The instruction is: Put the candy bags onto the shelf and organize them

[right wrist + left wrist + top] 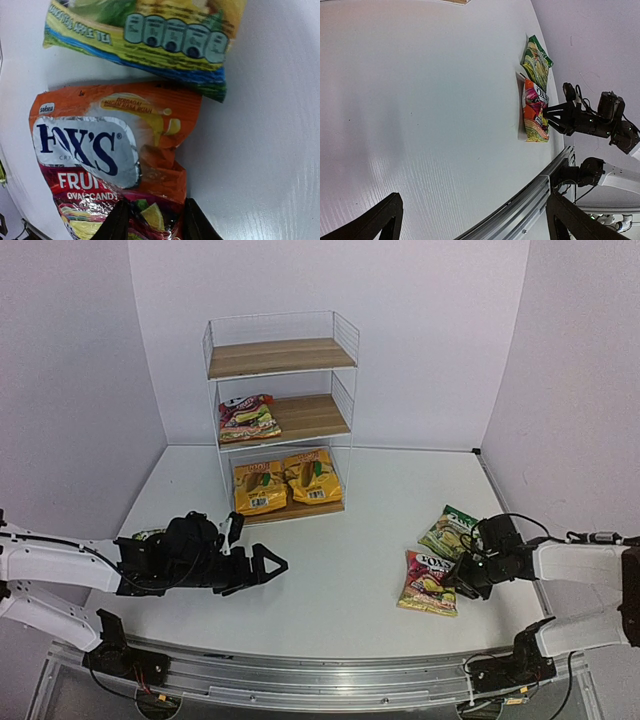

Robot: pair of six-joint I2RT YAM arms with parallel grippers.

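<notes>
Right wrist view sets us directly over the red FOX'S bag [110, 165]. It lies flat on the table [265, 150] just beside the green bag [145, 35], the two nearly touching. The right gripper [155, 222] is at the bag's near edge, its jaws standing narrow. The film is bunched between the fingers [118, 225], so we read it as pinching the bag.

In the top external view, both bags sit at the right of the table, well apart from the shelf [283, 358]. The shelf's middle board carries another red bag [247, 418], and its bottom board carries two yellow-orange bags [287, 483]. The left gripper [258, 543] hangs wide open over the left side, holding nothing.

We judge the bag to be light, soft and slick: glossy film with loose sweets inside that will shift and sag once it is lifted. A grip on the flat sealed seam at the edge should hold better than one on the bulging middle, where the film could slide. Held by one edge, the bag will droop, so we expect it to need room under the board above when it goes in.
</notes>
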